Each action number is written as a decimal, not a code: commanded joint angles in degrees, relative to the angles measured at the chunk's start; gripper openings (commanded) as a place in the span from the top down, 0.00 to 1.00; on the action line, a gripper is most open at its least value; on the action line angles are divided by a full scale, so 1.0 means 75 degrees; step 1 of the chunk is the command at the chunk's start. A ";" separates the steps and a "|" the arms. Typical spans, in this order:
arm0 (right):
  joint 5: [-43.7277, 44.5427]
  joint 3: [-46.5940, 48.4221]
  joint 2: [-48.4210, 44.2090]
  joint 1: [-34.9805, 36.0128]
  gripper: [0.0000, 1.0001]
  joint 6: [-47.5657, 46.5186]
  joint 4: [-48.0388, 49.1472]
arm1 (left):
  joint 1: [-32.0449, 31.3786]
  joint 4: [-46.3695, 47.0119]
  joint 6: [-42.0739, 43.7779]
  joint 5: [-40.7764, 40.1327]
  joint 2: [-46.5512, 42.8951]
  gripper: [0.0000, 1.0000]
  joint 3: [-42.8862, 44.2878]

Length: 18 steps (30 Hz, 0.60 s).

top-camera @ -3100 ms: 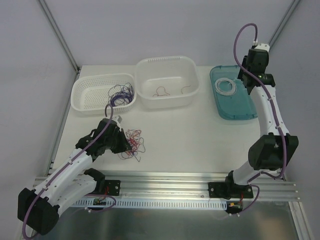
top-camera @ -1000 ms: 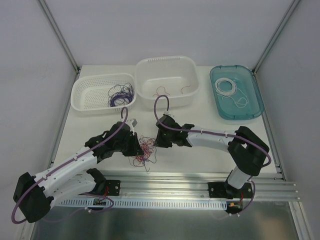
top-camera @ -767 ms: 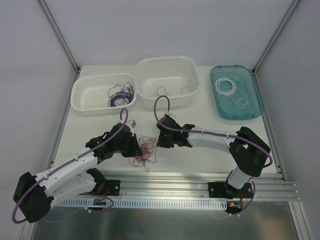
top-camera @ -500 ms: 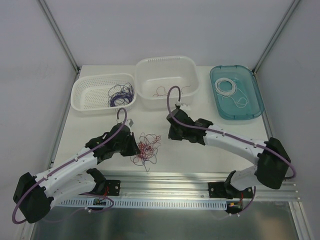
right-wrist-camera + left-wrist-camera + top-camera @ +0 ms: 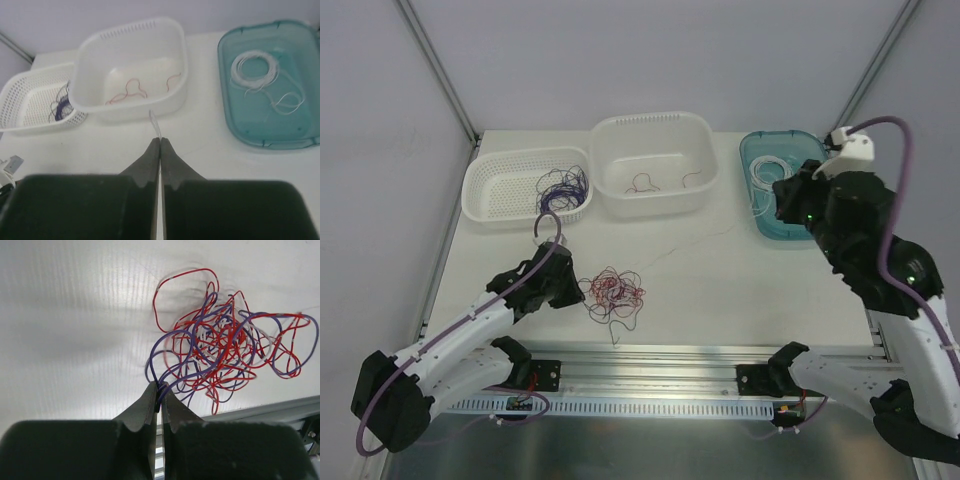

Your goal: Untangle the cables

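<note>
Tangle of red, purple and white cables (image 5: 613, 293) on the table (image 5: 720, 290), at 6 o'clock from the white tub (image 5: 651, 119). Left gripper (image 5: 160, 396) pinched together on a purple cable (image 5: 148, 365) at the tangle's 9 o'clock side. Right gripper (image 5: 160, 142) closed on a thin white cable (image 5: 155, 123).

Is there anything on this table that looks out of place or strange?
One thin white wire runs in a long line from the tangle of cables across the table toward the right gripper, which pinches it. The left gripper pinches purple strands at the tangle.
</note>
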 commanded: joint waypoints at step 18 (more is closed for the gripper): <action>0.1803 0.2213 0.0339 -0.0748 0.99 -0.3816 0.0714 | 0.0390 -0.0487 0.0116 -0.0300 0.0540 1.00 0.0794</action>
